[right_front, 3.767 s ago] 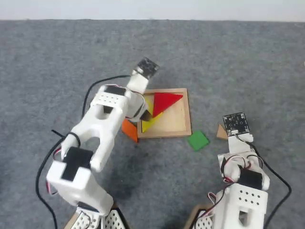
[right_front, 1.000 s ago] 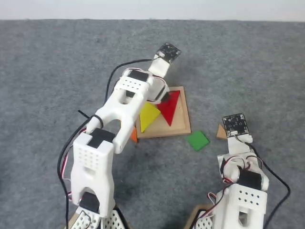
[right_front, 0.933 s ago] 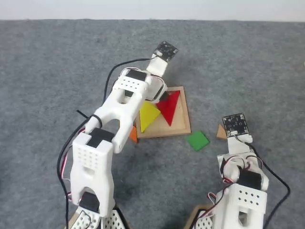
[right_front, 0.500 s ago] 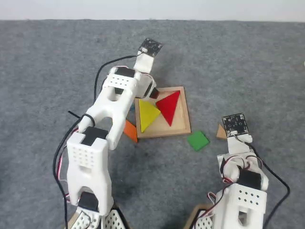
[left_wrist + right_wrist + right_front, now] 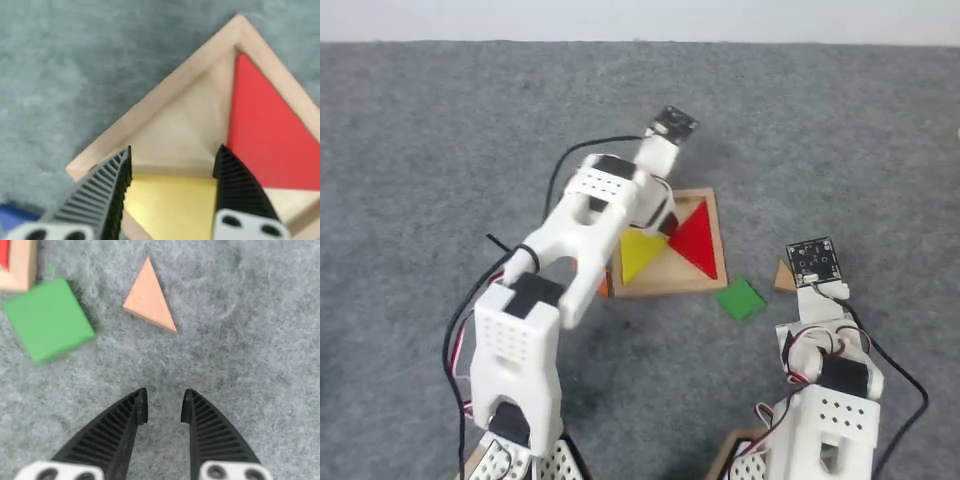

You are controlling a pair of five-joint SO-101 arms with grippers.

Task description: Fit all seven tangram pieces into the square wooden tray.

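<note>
Bench: grey carpet-like covering, with a pale wall strip at the far edge. Tray (image 5: 680,285): near mid-bench, lying slightly askew, largely unfilled. Contents: red triangle (image 5: 698,240) against one side and yellow triangle (image 5: 640,252) beside it, with bare wood between them. Outside the tray: green square (image 5: 741,298) just beside a corner, wooden triangle (image 5: 784,277) near it, orange piece (image 5: 604,285) half hidden by the arm, and blue piece (image 5: 12,220) on the carpet. Left fingers (image 5: 107,185): spread apart, low over the tray, astride the yellow triangle's edge and gripping nothing. Right fingers (image 5: 125,425): slightly parted, empty, over bare carpet near the wooden triangle. Hazards, as judged: a downward or sideways press by the left fingers may skid the unanchored tray, knock the green square, or jolt the red triangle from its side. The yellow triangle may also ride up onto the rim and jam.
</note>
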